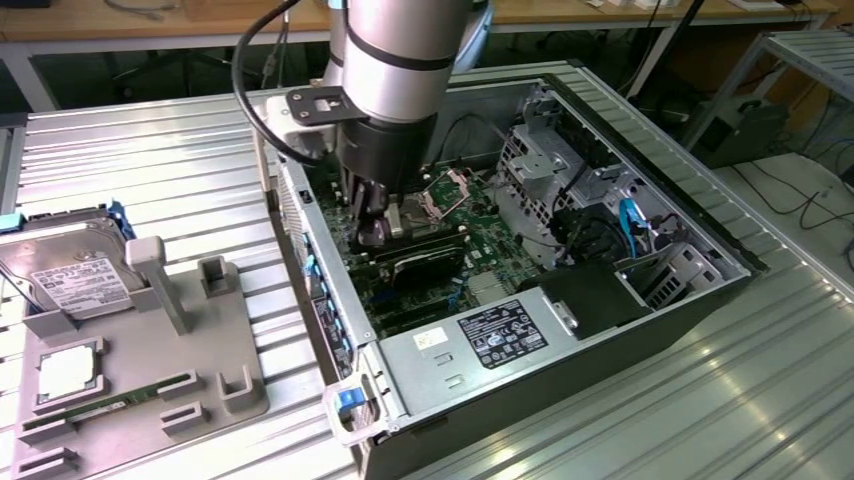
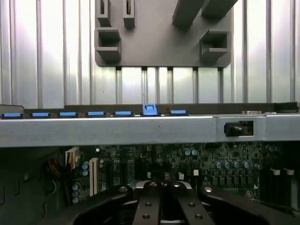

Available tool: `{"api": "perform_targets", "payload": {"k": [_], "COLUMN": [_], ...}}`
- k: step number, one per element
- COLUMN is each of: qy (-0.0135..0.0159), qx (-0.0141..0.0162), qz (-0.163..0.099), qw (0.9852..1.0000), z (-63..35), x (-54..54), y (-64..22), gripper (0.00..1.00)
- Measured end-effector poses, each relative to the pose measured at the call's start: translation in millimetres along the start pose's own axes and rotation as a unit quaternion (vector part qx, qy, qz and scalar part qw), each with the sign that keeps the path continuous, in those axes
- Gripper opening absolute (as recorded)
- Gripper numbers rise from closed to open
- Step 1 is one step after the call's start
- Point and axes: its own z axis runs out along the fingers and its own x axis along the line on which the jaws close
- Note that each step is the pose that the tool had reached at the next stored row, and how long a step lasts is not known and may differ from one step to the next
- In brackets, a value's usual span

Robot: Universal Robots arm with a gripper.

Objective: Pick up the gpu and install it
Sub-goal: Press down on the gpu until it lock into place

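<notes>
In the exterior view the gpu (image 1: 424, 263), a dark flat card, lies low inside the open computer case (image 1: 694, 235), against the green motherboard (image 1: 461, 215). My gripper (image 1: 374, 232) reaches down into the case just over the card's end toward the exterior view's left. Its fingers are shut together; I cannot tell whether they pinch or only touch the card. In the wrist view the shut fingers (image 2: 150, 206) hang over the motherboard (image 2: 211, 164), and the card under them is hidden.
A grey parts tray (image 1: 187, 330) sits on the slatted table at the exterior view's left, with a silver hard drive (image 1: 74, 275) and a green memory stick (image 1: 94, 408). The power supply (image 1: 494, 335) fills the case's near end. The case wall (image 2: 140, 131) runs beside my gripper.
</notes>
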Motion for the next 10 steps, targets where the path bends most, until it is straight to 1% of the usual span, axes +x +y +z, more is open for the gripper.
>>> {"api": "perform_targets", "payload": {"k": [2, 3, 4, 5, 8, 10], "qy": [0.0001, 0.0002, 0.0003, 0.0004, 0.0003, 0.0003], "qx": [-0.0187, -0.0262, -0.0301, -0.0315, -0.0318, -0.0318], "qz": [0.001, 0.001, 0.001, 0.001, 0.001, 0.001], "qw": [0.9998, 0.9997, 0.9995, 0.9995, 0.9995, 0.9995], "z": [-0.2, -0.3, -0.3, -0.4, -0.3, 0.3], "x": [-0.1, 0.0, 0.0, 0.0, 0.2, 0.3], "y": [-1.8, -2.4, -2.6, -2.6, -2.4, 0.0], "gripper": [0.11, 0.11, 0.11, 0.11, 0.11, 0.11]}}
